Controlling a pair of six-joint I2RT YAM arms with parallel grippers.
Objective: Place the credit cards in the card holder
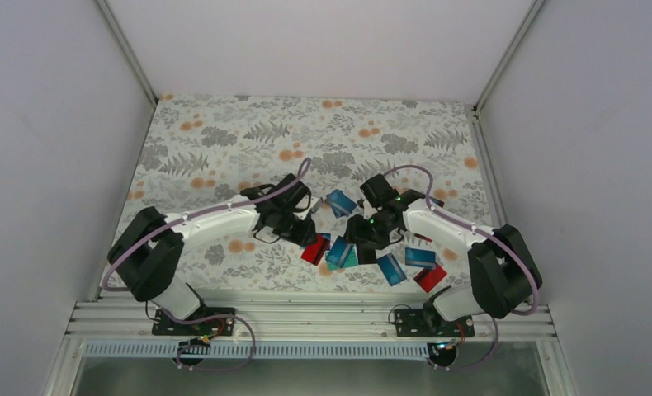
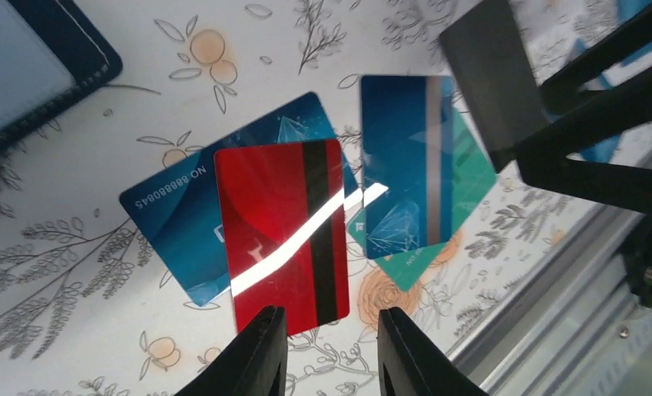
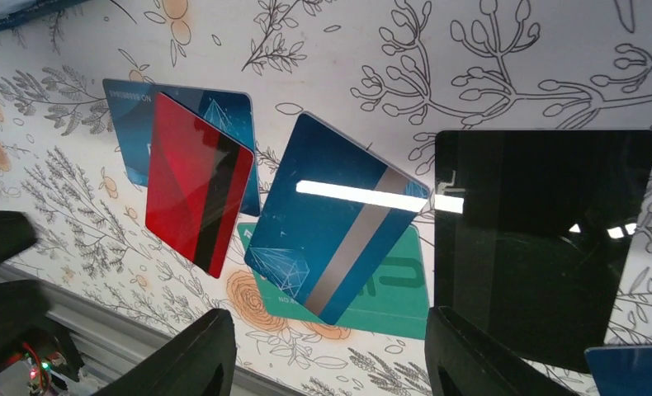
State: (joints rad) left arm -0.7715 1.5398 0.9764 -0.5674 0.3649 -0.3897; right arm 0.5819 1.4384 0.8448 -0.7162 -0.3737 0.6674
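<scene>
Two arms meet over a scatter of cards on the flowered bench. We see the left pincer with its jaws parted only a little and nothing between them. The tips hang just over the near edge of a red card.

That red card lies stripe-side up across a blue card. Just beside them a striped card – blue with a silver band – rests on top of a teal card.

The right pincer stands wide apart above the striped card, gripping nothing that we can see. A black card sits just beside its right-hand finger. Whether finger and card touch we cannot tell.

The holder – dark navy, with a pale panel – lies flat on the bench at the upper-left corner of the left wrist view, apart from the nearest card. From overhead we cannot pick it out near the left arm.

Closer to the right arm's base, a second red card lies beside further blue ones.
</scene>
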